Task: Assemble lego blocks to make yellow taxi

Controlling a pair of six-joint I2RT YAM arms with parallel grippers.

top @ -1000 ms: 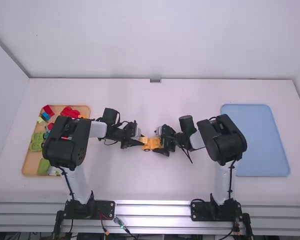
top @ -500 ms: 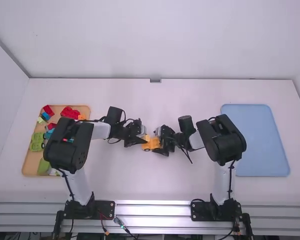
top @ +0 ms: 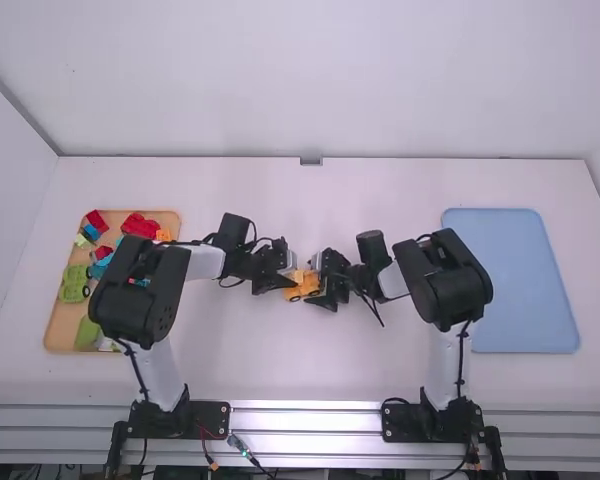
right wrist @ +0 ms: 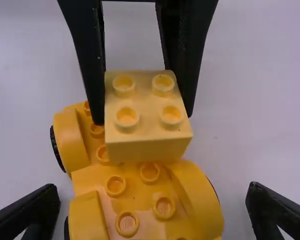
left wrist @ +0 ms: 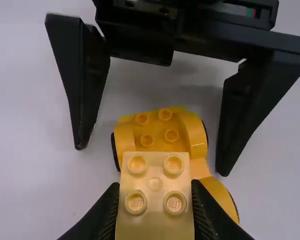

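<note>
The yellow wheeled base (right wrist: 140, 192) is sitting between my two arms near the middle of the white surface (top: 330, 370), a spot both can work at. It is showing bare studs toward my right arm, and the paler yellow block (left wrist: 155, 185) is over its other end, where I judge the cab belongs. I am keeping my left jaws clamped on that block's opposite sides, so its top studs are staying free. The base is lying askew beneath it, its stud rows out of line with the block's edges; whether the two are locking anywhere I cannot tell.

My right jaws are standing apart, one on each side of the base with a gap at both flanks, seemingly leaving it room to be squared up. I am judging this as the fitting of the cab, fairly well along, and now needing the right jaws to brace the base while the left ones line up the block and press. Pushing while it is crooked could skid or tip the base on its wheels.

Farther out, the tan tray (top: 55, 325) is holding loose pieces beyond my left arm (top: 135, 290), and the blue mat (top: 510, 280) is lying beyond my right arm (top: 445, 280).
</note>
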